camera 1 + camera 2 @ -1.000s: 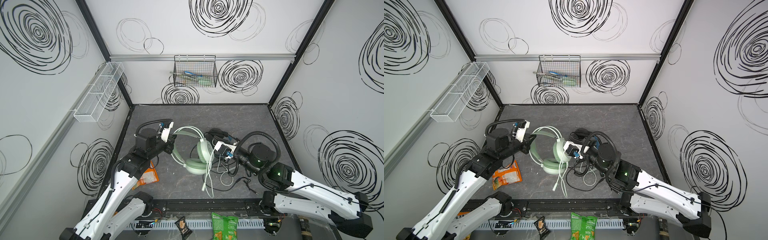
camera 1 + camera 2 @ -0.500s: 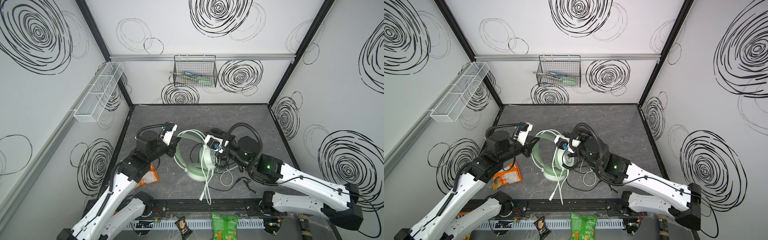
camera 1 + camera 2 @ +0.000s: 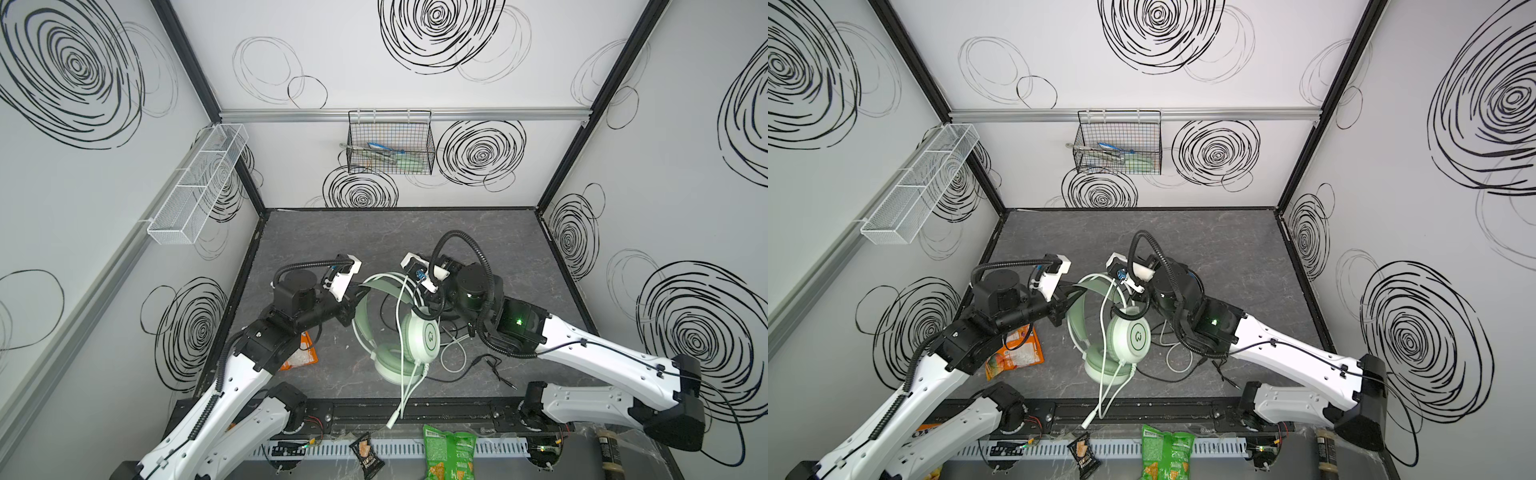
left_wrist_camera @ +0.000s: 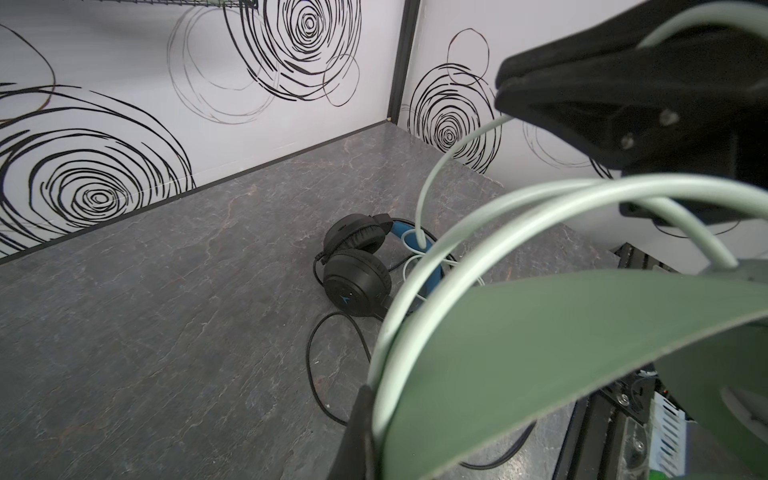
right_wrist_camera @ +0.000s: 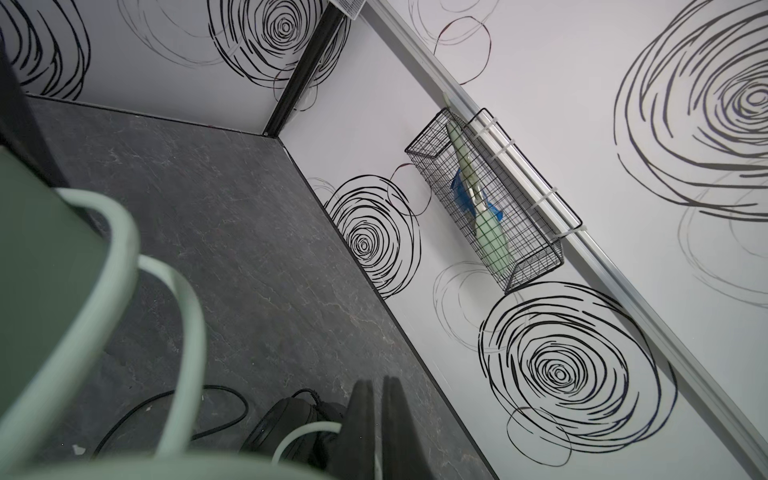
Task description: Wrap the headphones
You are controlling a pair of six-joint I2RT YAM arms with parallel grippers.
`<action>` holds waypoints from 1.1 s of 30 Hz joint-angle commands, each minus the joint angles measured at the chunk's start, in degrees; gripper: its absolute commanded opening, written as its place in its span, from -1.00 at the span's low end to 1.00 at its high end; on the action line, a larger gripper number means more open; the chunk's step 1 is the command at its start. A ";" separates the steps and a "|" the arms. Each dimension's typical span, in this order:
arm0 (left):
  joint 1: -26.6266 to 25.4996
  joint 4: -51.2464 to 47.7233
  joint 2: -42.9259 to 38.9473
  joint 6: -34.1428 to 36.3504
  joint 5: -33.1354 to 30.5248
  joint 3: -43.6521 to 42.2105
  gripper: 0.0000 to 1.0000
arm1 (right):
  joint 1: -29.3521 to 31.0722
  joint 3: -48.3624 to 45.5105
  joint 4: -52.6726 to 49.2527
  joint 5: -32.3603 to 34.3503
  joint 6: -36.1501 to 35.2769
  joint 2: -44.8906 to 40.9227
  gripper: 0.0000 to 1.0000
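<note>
The mint-green headphones (image 3: 424, 336) (image 3: 1133, 336) hang tilted above the table. My left gripper (image 3: 360, 293) (image 3: 1068, 299) is shut on their headband (image 4: 540, 353); one of its fingers (image 4: 361, 436) lies against the band's edge. My right gripper (image 3: 432, 295) (image 3: 1138, 295) (image 5: 378, 424) sits at the band's other side, shut on the white cable (image 3: 401, 316) (image 5: 299, 436). That cable crosses the band and hangs past the table's front edge. The black headphones (image 4: 357, 270) (image 5: 282, 419) lie on the table behind, with their black cable looped beside them.
An orange snack bag (image 3: 299, 357) lies under my left arm. Loose black and white cable (image 3: 457, 357) spreads on the table by my right arm. A black wire basket (image 3: 390, 145) hangs on the back wall and a white mesh tray (image 3: 195, 187) on the left wall. Snack packets (image 3: 449, 453) lie below the front rail.
My right gripper has carried the white cable leftward and toward the back, up over the headband. The left gripper has kept its hold while the mint-green headphones shifted slightly to the right.
</note>
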 commanded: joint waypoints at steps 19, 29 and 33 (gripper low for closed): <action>-0.09 20.09 -2.73 -15.54 12.43 -1.16 -1.00 | -5.70 -2.87 3.40 -7.60 7.95 -4.93 -0.78; -0.06 23.70 -2.02 -20.12 11.97 0.60 -1.00 | -6.19 -11.60 14.79 -18.70 8.21 -10.20 -0.47; -0.02 24.35 -2.26 -21.56 11.26 1.52 -1.00 | -6.74 -13.71 19.43 -21.52 9.19 -9.99 -0.43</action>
